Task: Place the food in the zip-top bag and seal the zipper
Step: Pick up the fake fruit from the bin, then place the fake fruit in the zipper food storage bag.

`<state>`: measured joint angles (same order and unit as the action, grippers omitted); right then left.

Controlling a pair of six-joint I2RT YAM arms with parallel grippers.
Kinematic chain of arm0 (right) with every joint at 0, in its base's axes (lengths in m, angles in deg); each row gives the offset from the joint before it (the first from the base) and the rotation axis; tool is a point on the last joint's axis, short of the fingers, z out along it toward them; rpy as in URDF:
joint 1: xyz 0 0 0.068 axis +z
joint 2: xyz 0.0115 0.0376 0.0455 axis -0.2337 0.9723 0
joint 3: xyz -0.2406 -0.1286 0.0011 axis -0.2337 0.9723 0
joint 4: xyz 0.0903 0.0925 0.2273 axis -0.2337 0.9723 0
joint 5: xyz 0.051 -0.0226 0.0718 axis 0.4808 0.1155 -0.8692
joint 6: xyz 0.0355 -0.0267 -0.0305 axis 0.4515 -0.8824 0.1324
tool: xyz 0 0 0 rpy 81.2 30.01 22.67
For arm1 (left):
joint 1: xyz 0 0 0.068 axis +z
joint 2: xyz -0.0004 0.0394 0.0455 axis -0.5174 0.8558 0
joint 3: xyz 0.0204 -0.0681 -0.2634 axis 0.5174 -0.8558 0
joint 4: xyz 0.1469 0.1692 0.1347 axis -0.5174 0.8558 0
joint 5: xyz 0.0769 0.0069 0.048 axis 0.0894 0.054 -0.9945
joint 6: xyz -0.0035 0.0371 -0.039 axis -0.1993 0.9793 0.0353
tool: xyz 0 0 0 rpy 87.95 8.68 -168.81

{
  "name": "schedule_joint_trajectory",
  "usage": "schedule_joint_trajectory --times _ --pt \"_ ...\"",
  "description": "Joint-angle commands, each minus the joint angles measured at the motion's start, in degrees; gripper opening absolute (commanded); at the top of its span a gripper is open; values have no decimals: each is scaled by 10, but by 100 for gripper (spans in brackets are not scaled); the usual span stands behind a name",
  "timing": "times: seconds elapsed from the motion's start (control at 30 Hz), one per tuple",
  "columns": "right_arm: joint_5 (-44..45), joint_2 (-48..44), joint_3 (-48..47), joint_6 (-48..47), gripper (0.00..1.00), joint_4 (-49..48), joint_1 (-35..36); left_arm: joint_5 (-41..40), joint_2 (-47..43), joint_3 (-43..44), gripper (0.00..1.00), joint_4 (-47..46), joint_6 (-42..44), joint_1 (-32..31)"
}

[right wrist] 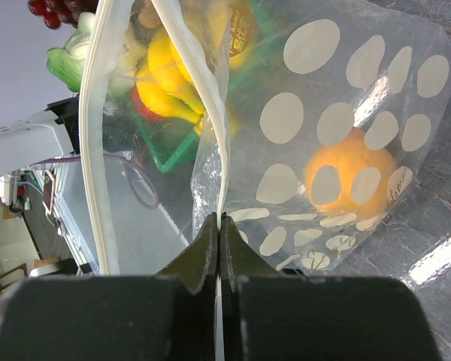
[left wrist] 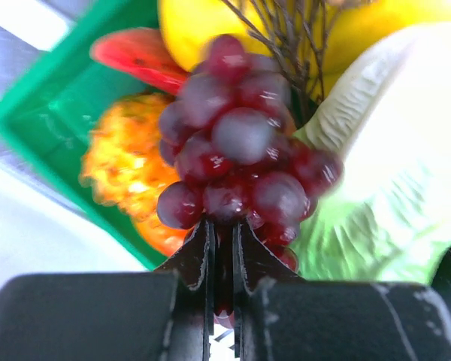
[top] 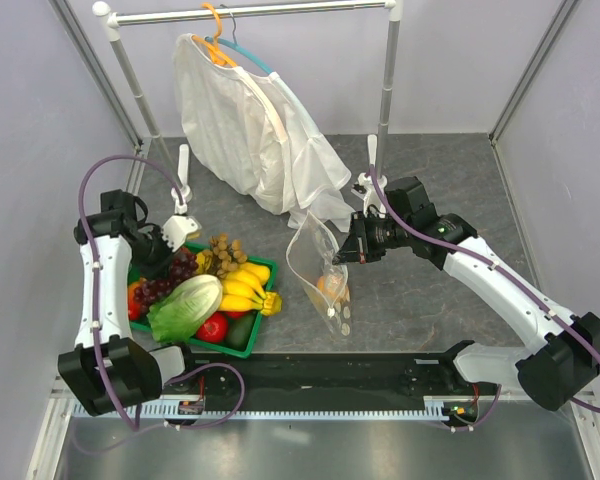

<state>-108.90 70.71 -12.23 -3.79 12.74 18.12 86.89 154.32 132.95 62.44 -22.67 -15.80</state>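
**Left wrist close-up: clamped on grapes, bag mouth held open**

Found the left gripper (left wrist: 224, 229) closed to a sliver on the low end of the grape bunch (left wrist: 240, 150), the thin stem pinched in the gap. Found the right gripper (right wrist: 220, 226) pressed together on the rim of the zip-top bag (right wrist: 346, 90), just at the zipper (right wrist: 98, 150).

Judged the grape hold thin: gripped by the stem, so likely to swing or slip out on the lift. Judged the limp bag mouth prone to sagging shut, or too narrow for a knobbly bunch.

Noted glossy round purple-red beads on thin brown twigs at twelve o'clock from the tips. Beyond them, noted the hard green basket (left wrist: 52, 113) at ten and crinkled lettuce (left wrist: 391, 150) at three. Noted clear soft film with white dots and the smooth orange peach-like ball (right wrist: 353, 177) inside at two o'clock. From above, placed the bag at three o'clock of the basket.
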Motion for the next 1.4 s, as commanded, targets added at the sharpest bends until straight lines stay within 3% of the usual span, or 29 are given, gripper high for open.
schedule_joint_trajectory --times 0.0,0.3,0.53,0.73,0.87,1.13,1.37 --pt "2 -13 0 -8 0 -12 -3 36 -9 85 2 6 -47 -1" --pt "2 -13 -5 -5 0 -10 -3 103 -4 221 2 3 -100 -1" --pt "-6 -15 -5 2 0 -9 -3 267 9 319 2 35 -159 -35" --pt "-16 -23 -1 6 0 -9 -4 330 13 343 2 -45 -277 -165" --pt "-23 -21 2 12 0 -8 -6 403 13 322 2 -184 -381 -282" --pt "-27 -20 -5 18 0 -8 -8 369 48 312 2 -437 -562 -464" --pt "-50 -18 -12 23 0 -9 -16 352 67 214 2 -541 -591 -539"
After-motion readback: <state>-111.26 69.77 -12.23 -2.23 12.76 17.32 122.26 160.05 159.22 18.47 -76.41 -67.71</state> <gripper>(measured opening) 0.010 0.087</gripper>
